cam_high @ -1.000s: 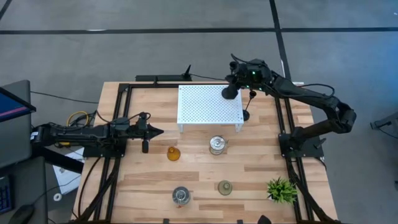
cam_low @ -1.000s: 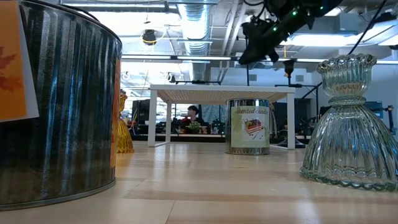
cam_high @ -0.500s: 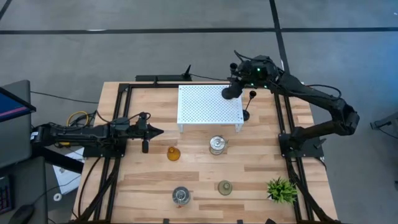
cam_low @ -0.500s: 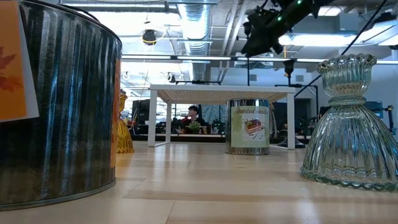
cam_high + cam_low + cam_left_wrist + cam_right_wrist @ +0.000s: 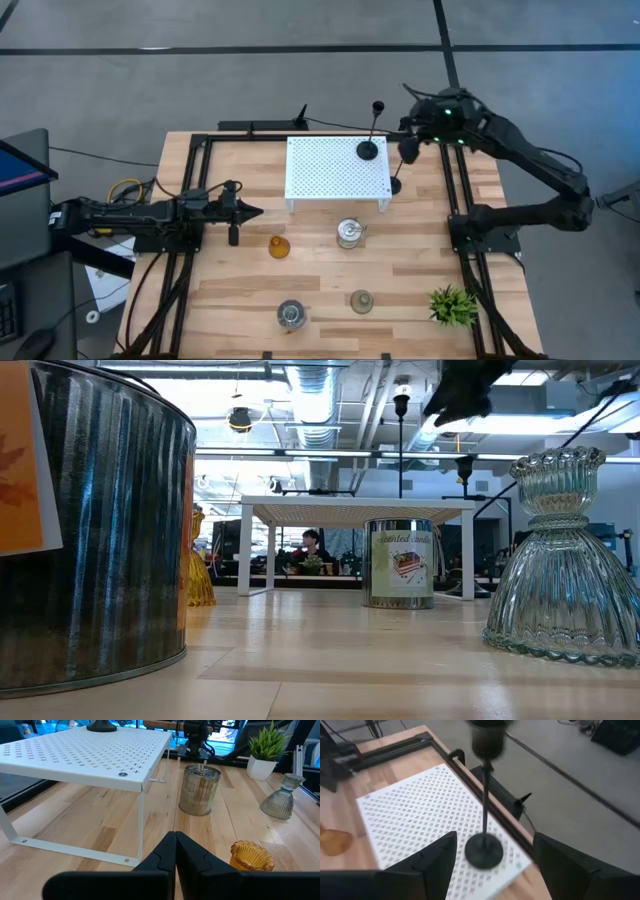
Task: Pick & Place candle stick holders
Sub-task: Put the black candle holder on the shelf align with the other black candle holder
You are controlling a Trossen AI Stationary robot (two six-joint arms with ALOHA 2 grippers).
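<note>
A black thin-stemmed candle stick holder (image 5: pixel 369 148) stands upright by its round base (image 5: pixel 484 851) on the far right corner of the white perforated stand (image 5: pixel 337 172). My right gripper (image 5: pixel 412 130) hangs open, raised to the right of it, and touches nothing. A second black holder (image 5: pixel 397 185) stands on the table beside the stand's right edge. The amber holder (image 5: pixel 278 246), two silvery jars (image 5: pixel 349 233) (image 5: pixel 291 315) and the grey-green holder (image 5: pixel 361 301) sit on the near half of the table. My left gripper (image 5: pixel 250 211) rests shut and level at the left.
A spiky green plant (image 5: pixel 452 305) stands at the near right corner. Black frame rails (image 5: pixel 455 190) run along the table's left and right sides. Bare wood lies between the stand and the left arm.
My right gripper has opened and let go of the black holder. It has drawn back toward the table's right edge and risen. The holder stays upright on the stand's far right corner.
</note>
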